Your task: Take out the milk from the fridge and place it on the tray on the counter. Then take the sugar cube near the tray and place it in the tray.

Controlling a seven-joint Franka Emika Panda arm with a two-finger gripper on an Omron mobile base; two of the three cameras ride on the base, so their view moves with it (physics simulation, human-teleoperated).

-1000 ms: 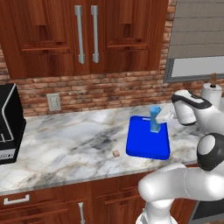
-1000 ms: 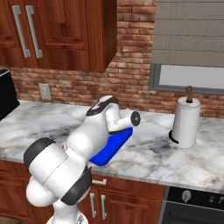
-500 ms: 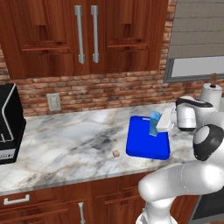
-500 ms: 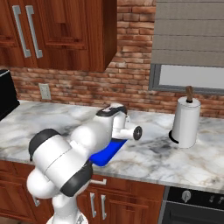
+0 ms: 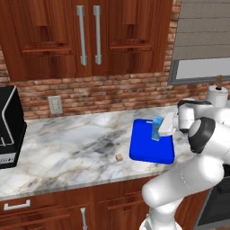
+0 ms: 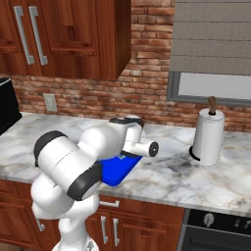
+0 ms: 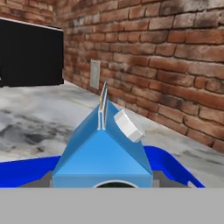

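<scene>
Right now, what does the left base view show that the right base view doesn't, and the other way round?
Left base view: the milk, upright over the tray's far right part, and the sugar cube on the counter, just left of the tray and apart from it.
Right base view: the oven front with its knobs, below the counter to the right.
Both: the blue tray, the marble counter, the wall outlet, the paper-towel roll and the arm.
</scene>
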